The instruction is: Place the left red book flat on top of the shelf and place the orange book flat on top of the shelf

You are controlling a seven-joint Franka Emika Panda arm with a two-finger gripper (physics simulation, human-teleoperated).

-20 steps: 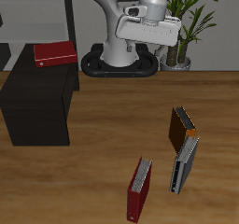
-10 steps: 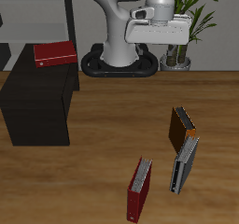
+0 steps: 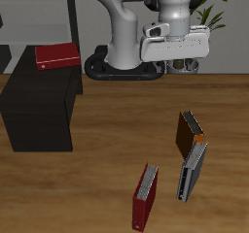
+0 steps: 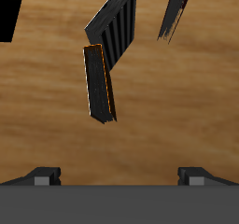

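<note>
The left red book (image 3: 56,55) lies flat on the far end of the black shelf (image 3: 39,106). The orange book (image 3: 189,132) stands on its edge on the wooden table, page edges up; in the wrist view the orange book (image 4: 97,83) shows a dark face and an orange edge. My gripper (image 3: 178,64) hangs high above the table, farther back than the orange book and apart from it. In the wrist view my gripper (image 4: 119,176) is open, its fingertips (image 4: 42,175) wide apart with nothing between them.
A slim grey-and-dark book (image 3: 192,169) stands right beside the orange book, nearer the front edge. A dark crimson book (image 3: 146,196) stands closer to the front. Tall grey shelving (image 3: 44,14) and a potted plant (image 3: 199,23) are at the back.
My gripper has swung away from the shelf side and come forward and lower, ending closer to the orange book. The books have not moved.
</note>
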